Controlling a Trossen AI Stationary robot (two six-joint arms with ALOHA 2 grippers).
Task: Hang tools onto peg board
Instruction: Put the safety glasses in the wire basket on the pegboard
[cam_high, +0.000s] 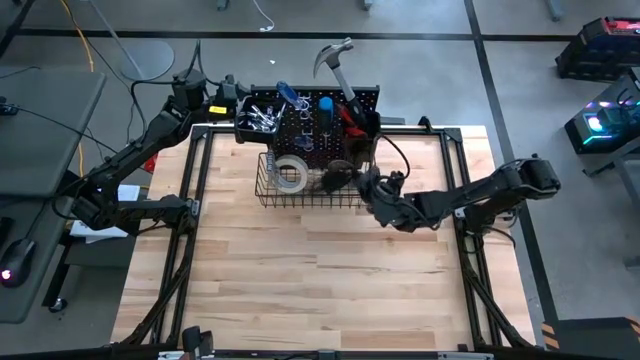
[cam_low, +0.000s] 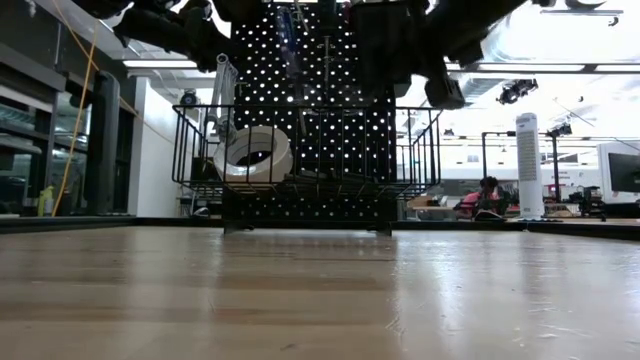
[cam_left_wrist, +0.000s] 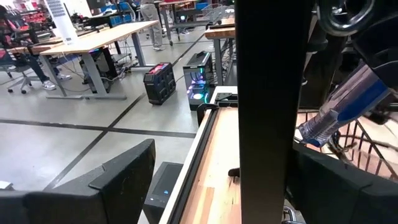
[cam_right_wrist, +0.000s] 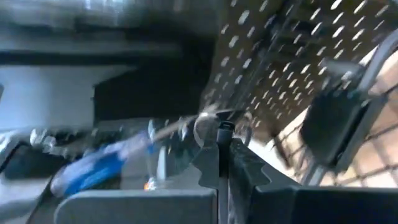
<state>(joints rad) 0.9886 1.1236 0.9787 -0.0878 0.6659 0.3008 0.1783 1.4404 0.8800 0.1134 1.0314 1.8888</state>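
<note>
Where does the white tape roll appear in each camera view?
High view: white tape roll lies in the wire basket, left part.
Low view: tape roll at the basket's left, tilted.
Left wrist view: not in it.
Right wrist view: partly in it, near the middle, behind the fingertips.
Shared landmark: the peg board.

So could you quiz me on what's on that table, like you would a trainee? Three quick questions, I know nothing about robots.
1. True or false: the white tape roll lies in the wire basket at the foot of the peg board.
2. Which tool sticks up above the peg board's top edge? A) claw hammer B) pliers C) wrench
3. Fill in: the right gripper, in front of the peg board, has its fingers ____, while the left gripper, at the board's left end, has them open.

Key: 1 true. 2 A, the claw hammer. 3 shut.
</note>
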